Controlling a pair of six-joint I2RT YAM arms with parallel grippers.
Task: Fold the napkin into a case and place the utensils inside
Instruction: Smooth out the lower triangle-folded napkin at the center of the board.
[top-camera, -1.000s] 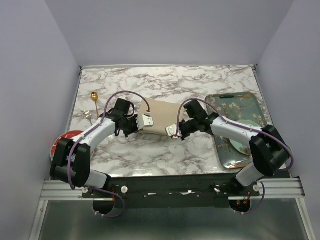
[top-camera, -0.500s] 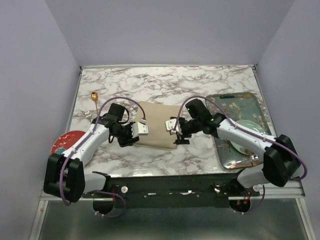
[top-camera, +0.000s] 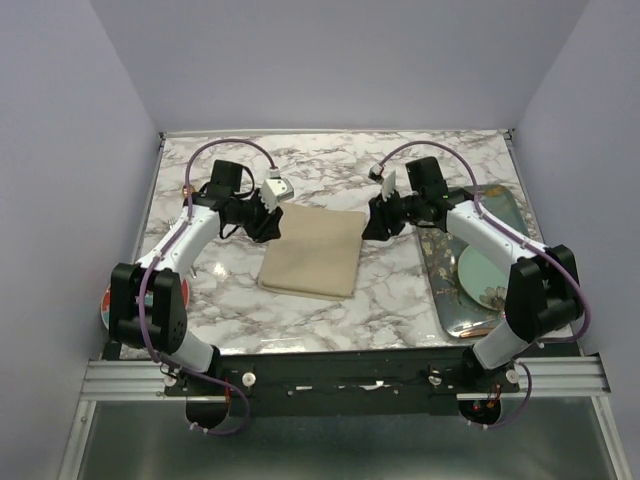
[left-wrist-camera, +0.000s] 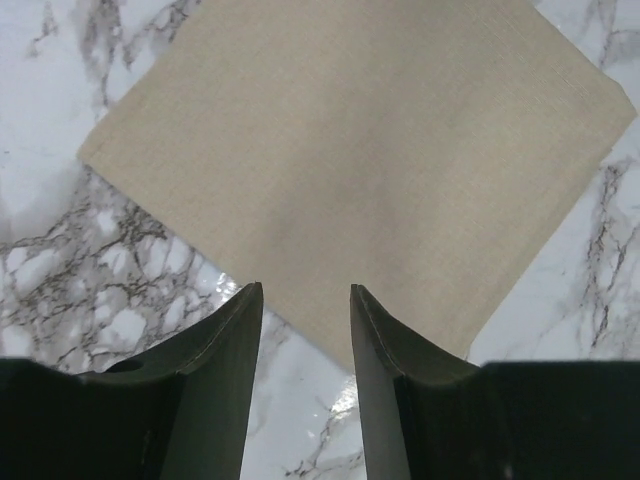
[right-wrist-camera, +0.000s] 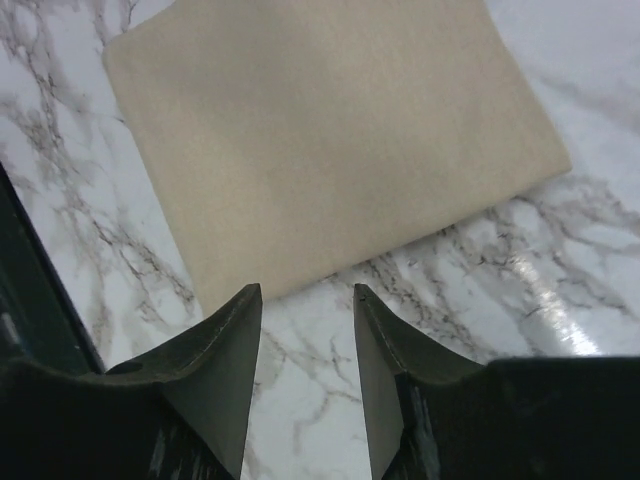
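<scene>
The napkin (top-camera: 312, 250) lies flat on the marble as a folded beige rectangle. My left gripper (top-camera: 265, 220) hovers at its far left corner, open and empty. In the left wrist view the napkin (left-wrist-camera: 350, 150) fills the top and one edge of it shows between the tips of the left gripper (left-wrist-camera: 305, 290). My right gripper (top-camera: 380, 220) stands open by the far right corner. The right wrist view shows the napkin (right-wrist-camera: 330, 130) just beyond the right gripper (right-wrist-camera: 307, 290), with bare marble between the fingers. A gold glint of the spoon (top-camera: 186, 188) peeks out behind the left arm; the fork is partly hidden.
A floral green tray (top-camera: 447, 205) holding a teal plate (top-camera: 490, 275) lies along the right side, under the right arm. A red plate (top-camera: 104, 300) sits at the near left, mostly behind the left arm's base.
Both grippers were shut on the napkin's near corners a second ago. They have opened, let the cloth go and swung back to its far corners. The napkin now lies flat.
</scene>
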